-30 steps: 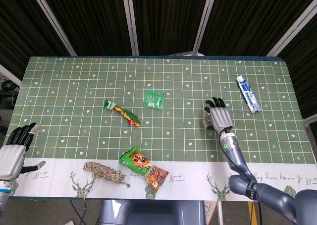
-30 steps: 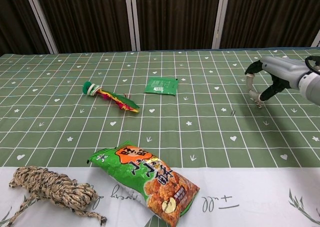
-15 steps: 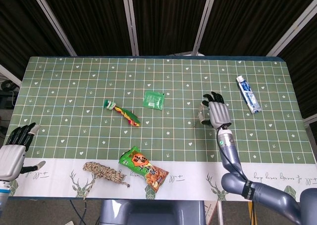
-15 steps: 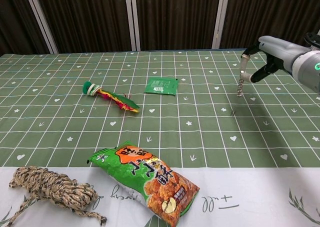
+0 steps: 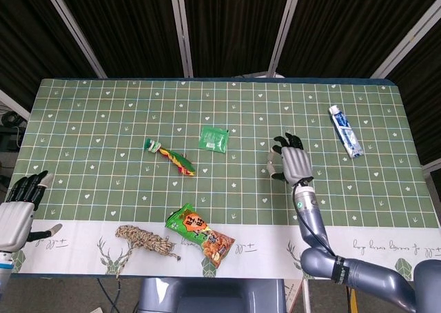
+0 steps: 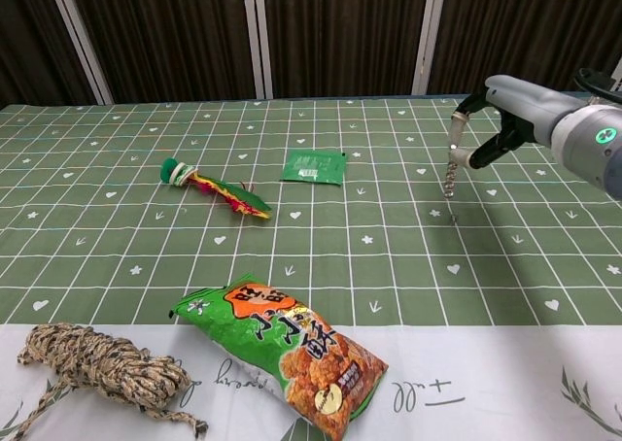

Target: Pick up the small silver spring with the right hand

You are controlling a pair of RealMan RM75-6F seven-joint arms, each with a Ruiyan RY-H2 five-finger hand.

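My right hand (image 5: pixel 291 164) (image 6: pixel 494 134) is raised above the table at the right of centre. It pinches the small silver spring (image 6: pixel 451 173), which dangles below its fingertips clear of the cloth. In the head view the spring is mostly hidden by the hand. My left hand (image 5: pixel 19 204) hovers at the table's left front corner, fingers apart and holding nothing; the chest view does not show it.
A green packet (image 5: pixel 213 138) lies mid-table, a green-and-red rope toy (image 5: pixel 170 156) to its left. A snack bag (image 5: pixel 200 235) and a coil of rope (image 5: pixel 145 241) lie near the front edge. A white tube (image 5: pixel 345 140) lies at the far right.
My right hand has risen from the cloth and moved left, lifting the spring with it. The left hand has stayed put.
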